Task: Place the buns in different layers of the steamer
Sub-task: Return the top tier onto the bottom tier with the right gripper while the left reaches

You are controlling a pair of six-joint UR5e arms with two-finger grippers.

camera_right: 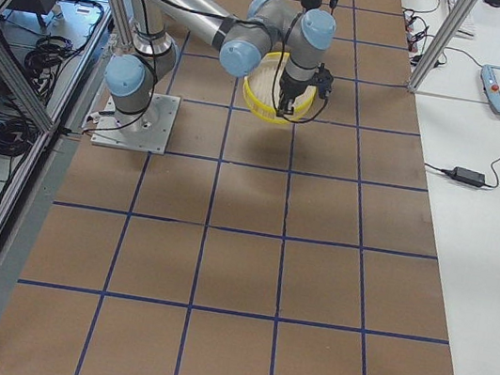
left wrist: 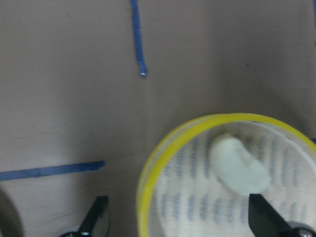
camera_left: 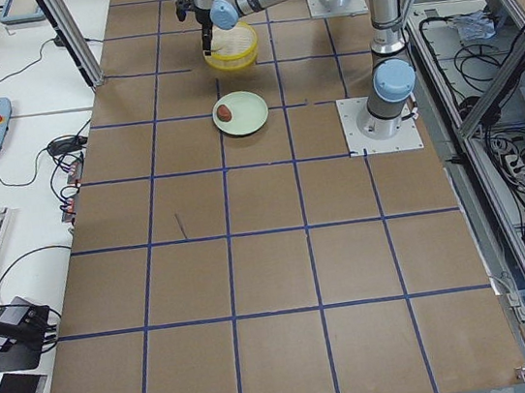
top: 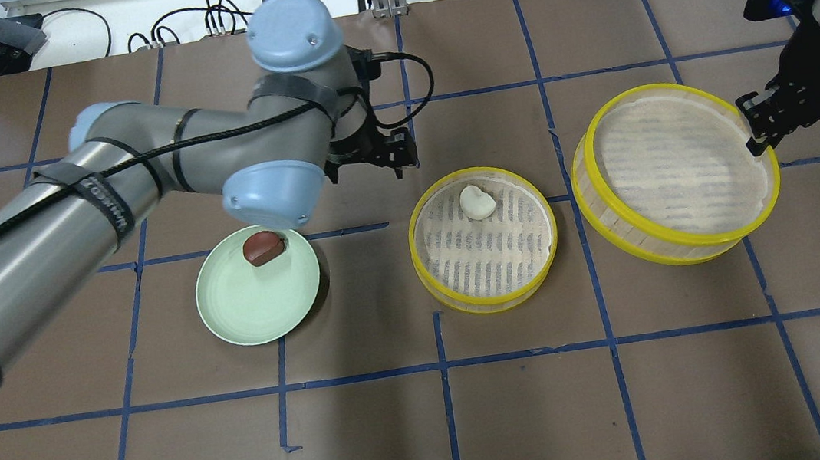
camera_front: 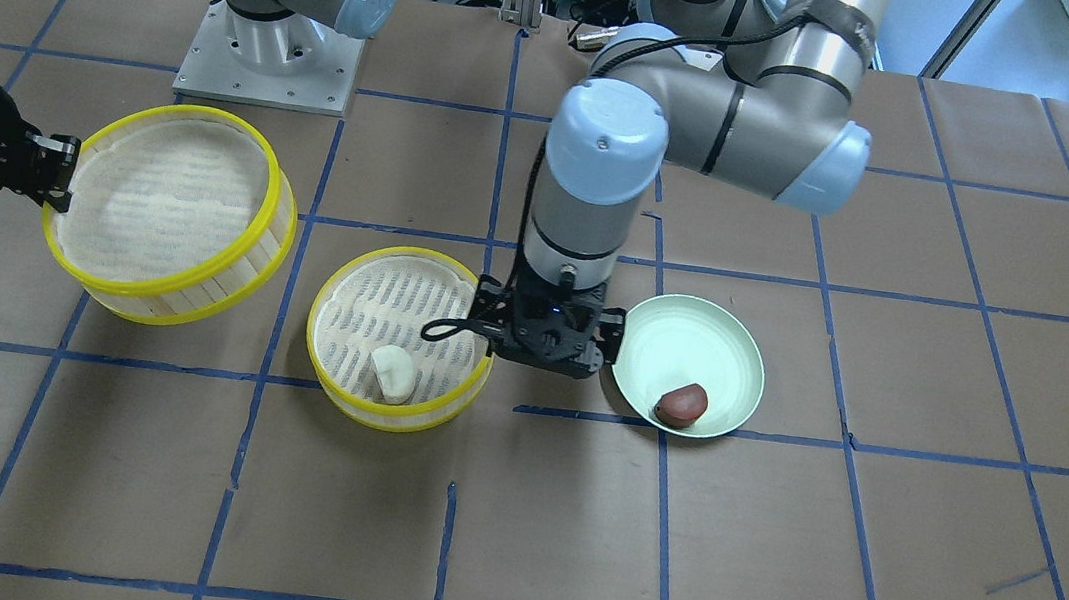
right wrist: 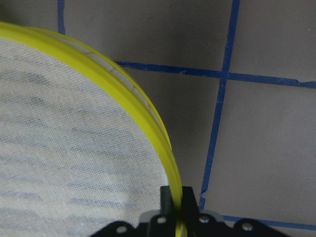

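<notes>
Two tiers: yellow rims, white mesh; lifted tier [top: 680, 161] tilted, resting tier [top: 486, 256] flat on the table [top: 402, 431] beside it.
Plate [top: 256, 305]: pale green, on the table near the resting tier.
Right gripper [top: 756, 133]: clamped on the lifted tier's rim.
Left gripper [camera_front: 547, 342]: fingers spread wide, holding nothing, hovering between resting tier and plate.
White bun [top: 477, 201]: on the resting tier's mesh, by its far rim.
Brown bun [top: 262, 247]: on the plate, near its far edge.

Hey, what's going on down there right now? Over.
Left gripper open, empty. Right gripper shut on rim of empty tier. White bun in other tier, brown bun on plate. No obstruction seen.
</notes>
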